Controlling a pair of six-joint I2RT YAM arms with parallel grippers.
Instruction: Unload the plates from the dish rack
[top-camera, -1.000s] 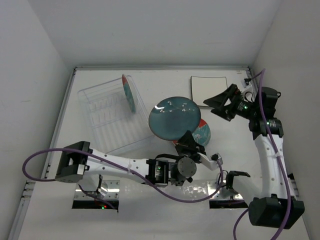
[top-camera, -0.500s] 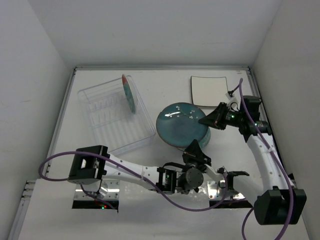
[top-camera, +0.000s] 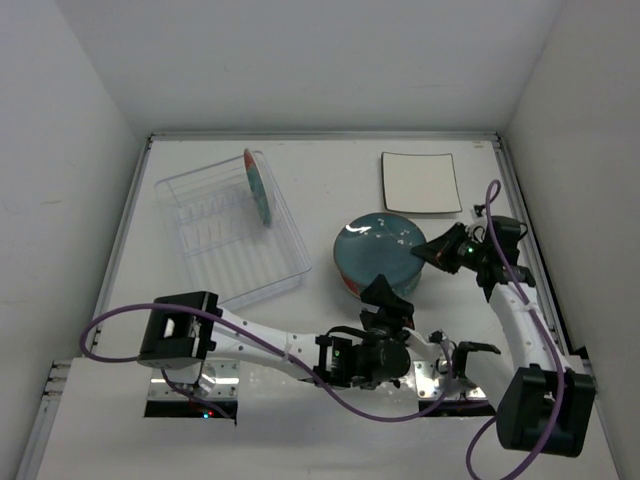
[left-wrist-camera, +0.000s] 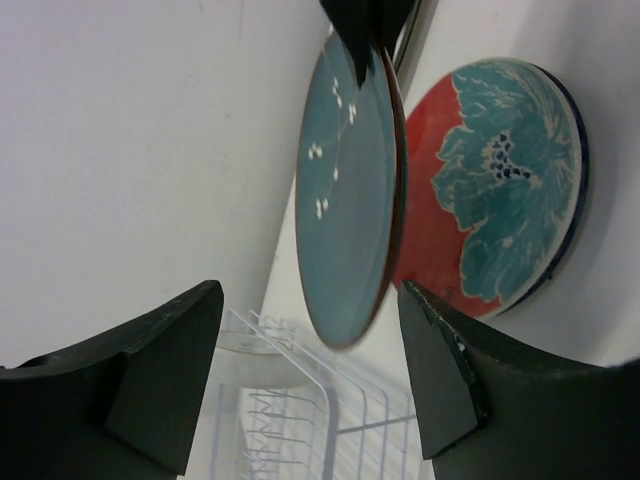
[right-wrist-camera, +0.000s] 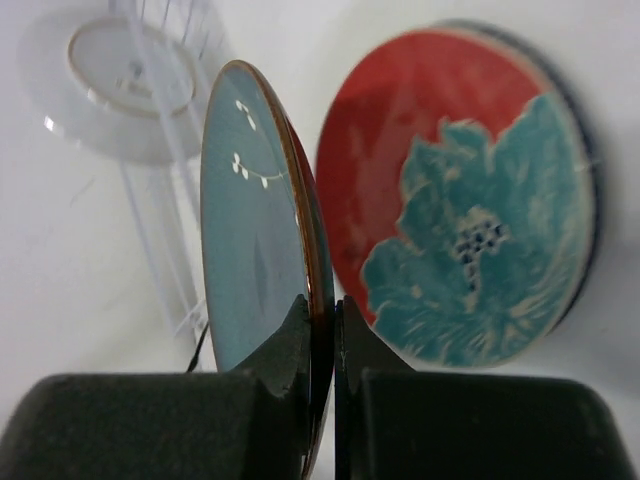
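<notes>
Right claw (right-wrist-camera: 322, 312) pinches glossy teal plate (right-wrist-camera: 248, 230).

My right fingertips (right-wrist-camera: 285, 345) cover the lower rim of the teal plate (right-wrist-camera: 255, 210). It hides the left edge of the red plate (right-wrist-camera: 450, 190). Behind, the white-backed plate (right-wrist-camera: 115, 80) in the dish rack (right-wrist-camera: 155, 235) is blurred.

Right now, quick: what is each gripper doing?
Left gripper: open, holding nothing.
Right gripper: shut on the rim of the teal plate.

teal plate (top-camera: 375, 252) with white sprigs, red plate (left-wrist-camera: 490, 190) with teal flower, cream plate (top-camera: 420, 182)
</notes>
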